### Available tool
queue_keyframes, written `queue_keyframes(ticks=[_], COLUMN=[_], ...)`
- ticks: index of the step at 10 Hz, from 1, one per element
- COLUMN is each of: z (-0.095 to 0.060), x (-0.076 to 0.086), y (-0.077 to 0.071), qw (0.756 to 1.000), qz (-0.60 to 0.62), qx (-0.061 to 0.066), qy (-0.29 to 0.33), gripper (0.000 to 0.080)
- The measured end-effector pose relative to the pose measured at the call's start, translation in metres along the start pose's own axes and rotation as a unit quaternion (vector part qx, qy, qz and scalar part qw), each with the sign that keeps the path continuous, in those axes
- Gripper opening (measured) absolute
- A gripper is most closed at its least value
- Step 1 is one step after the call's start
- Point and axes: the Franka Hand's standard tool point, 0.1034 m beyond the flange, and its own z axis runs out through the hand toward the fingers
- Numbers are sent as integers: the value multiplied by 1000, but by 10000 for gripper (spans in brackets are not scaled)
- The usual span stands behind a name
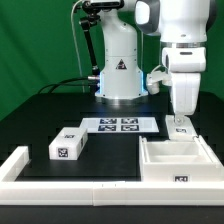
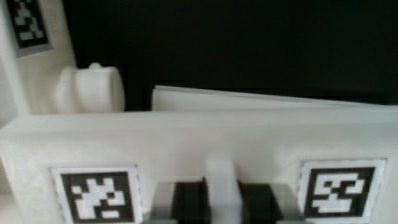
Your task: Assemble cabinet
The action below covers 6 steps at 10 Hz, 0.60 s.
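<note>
The white cabinet shell [image 1: 160, 172], an open box with a tag on its front wall, sits at the exterior view's right front. My gripper [image 1: 181, 121] comes straight down just behind its back wall onto a small white tagged part [image 1: 181, 129]. In the wrist view my gripper [image 2: 217, 203] has its dark fingers close together with a narrow pale strip between them, over a white part [image 2: 196, 145] with two tags. The jaws look shut on that part. A white round peg [image 2: 89, 86] and a flat white panel [image 2: 267, 101] lie beyond it. A separate white cabinet block [image 1: 68, 146] with a tag lies at the left.
The marker board [image 1: 120, 124] lies flat at mid-table in front of the robot base [image 1: 118, 72]. A long white rail [image 1: 70, 186] edges the table's front and left side. Black table surface lies between the block and the shell.
</note>
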Motion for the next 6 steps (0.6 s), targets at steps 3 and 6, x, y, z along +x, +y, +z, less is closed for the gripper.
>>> queue_keyframes(ticks=[3,6], z=[2,2], x=[1,1], y=[4,5], qw=[1000,1000], qz=[1,1], qx=[-1,-1], qy=[2,2], gripper=[68,68])
